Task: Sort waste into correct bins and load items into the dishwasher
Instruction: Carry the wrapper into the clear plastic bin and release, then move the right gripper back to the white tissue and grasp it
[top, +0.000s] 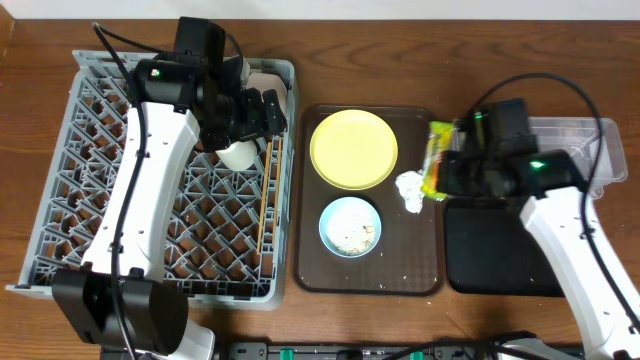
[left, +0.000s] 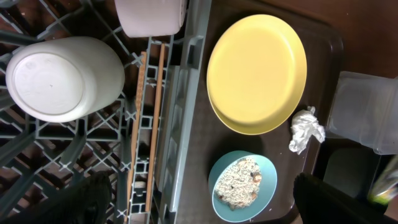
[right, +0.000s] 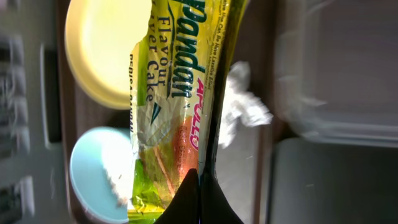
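Observation:
My right gripper (top: 448, 170) is shut on the green-and-yellow snack wrapper (top: 437, 158) and holds it over the brown tray's right edge; the wrapper fills the right wrist view (right: 180, 93). The crumpled napkin (top: 410, 190) lies on the tray beside it. The yellow plate (top: 353, 148) and the light blue bowl (top: 350, 226), which holds rice crumbs, sit on the tray. My left gripper (top: 268, 112) is open and empty over the grey dish rack's (top: 100, 200) right side. The white cup (left: 62, 78) stands upside down in the rack, and the cream bowl (left: 151, 15) is behind it.
Wooden chopsticks (top: 267, 195) lie along the rack's right side. The brown serving tray (top: 310, 250) sits between the rack and the bins. The clear tub (top: 590, 150) is at the far right, with the black tray (top: 495, 250) in front of it.

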